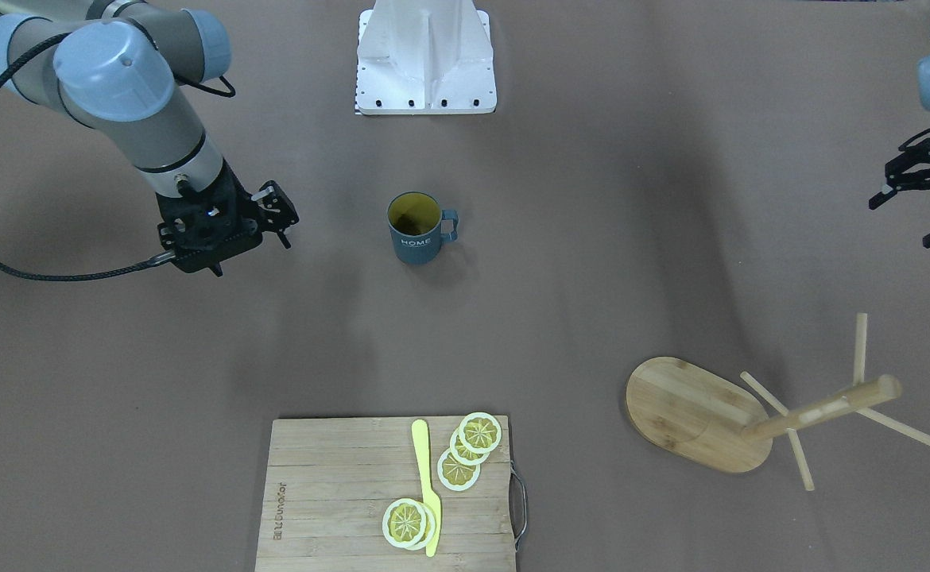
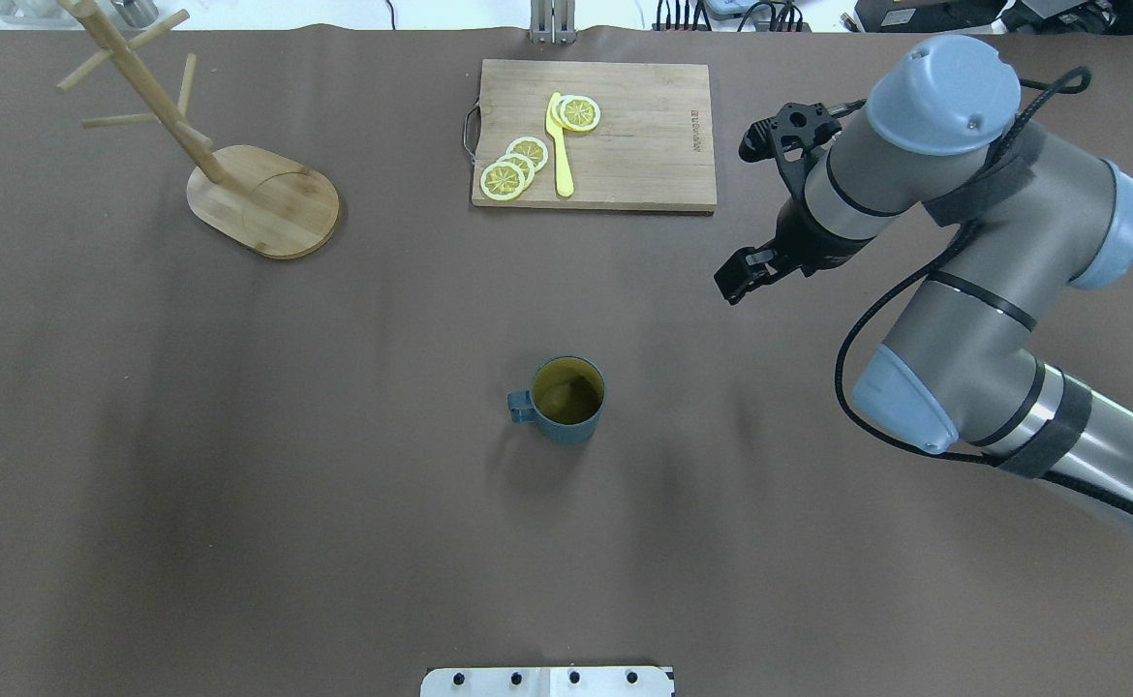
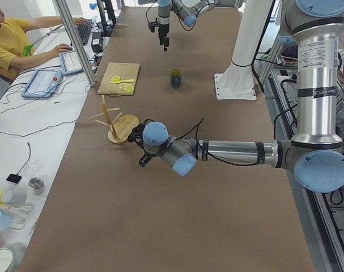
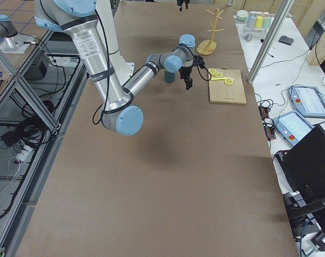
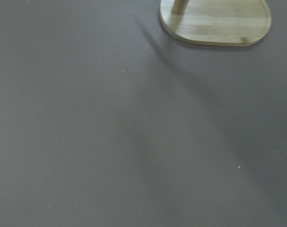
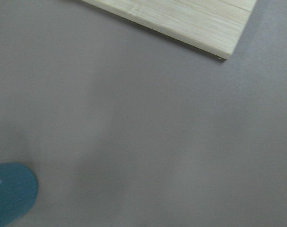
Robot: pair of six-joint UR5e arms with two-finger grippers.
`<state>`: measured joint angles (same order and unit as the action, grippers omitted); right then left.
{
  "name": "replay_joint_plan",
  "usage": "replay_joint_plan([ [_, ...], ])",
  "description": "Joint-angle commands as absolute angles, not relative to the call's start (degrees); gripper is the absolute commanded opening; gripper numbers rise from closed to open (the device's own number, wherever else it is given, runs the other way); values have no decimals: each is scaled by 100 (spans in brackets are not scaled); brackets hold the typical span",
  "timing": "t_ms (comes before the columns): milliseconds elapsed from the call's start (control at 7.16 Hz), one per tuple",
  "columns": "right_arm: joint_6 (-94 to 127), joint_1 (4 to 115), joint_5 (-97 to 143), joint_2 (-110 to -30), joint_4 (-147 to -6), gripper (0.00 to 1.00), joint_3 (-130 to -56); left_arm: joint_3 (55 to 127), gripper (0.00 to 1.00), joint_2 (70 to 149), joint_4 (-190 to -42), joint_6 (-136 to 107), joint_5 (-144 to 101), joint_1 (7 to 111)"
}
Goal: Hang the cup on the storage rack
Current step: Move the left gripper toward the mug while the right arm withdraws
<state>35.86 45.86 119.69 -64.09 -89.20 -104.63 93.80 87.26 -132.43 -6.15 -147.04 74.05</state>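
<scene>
The blue-grey cup [image 1: 416,230] with white "HOME" lettering stands upright and empty mid-table, also in the overhead view [image 2: 566,399]; its handle points to my left side. The wooden storage rack [image 1: 695,413] stands on its oval base at the far left [image 2: 261,198], with thin pegs on its post and nothing hung on them. My right gripper [image 1: 252,256] is open and empty, hovering apart from the cup on its right side [image 2: 755,208]. My left gripper [image 1: 906,221] is open and empty, on the robot's side of the rack; its wrist view shows the rack's base [image 5: 219,21].
A slatted cutting board [image 2: 625,136] with a metal handle lies at the far edge, carrying lemon slices [image 2: 513,169] and a yellow knife [image 2: 560,150]. The white robot mount [image 1: 425,56] stands behind the cup. An operator sits beyond the table's far side [image 3: 7,39].
</scene>
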Motion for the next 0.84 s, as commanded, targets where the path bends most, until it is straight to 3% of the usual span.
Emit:
replay_joint_plan([
  [0,3229,4964,12102,-6697,-8947,100,-10442,9422,97,9715,-13963,-1176,-14662,6142],
  [419,2708,5501,12489,-7022,-8938,100,-10397,9510,97,10727,-14115,-2476,-13127,4390],
  [699,2707,5659,12568,-7101,-8930,100,-10398,9483,98,10951,-14770,-2285,-11470,3231],
])
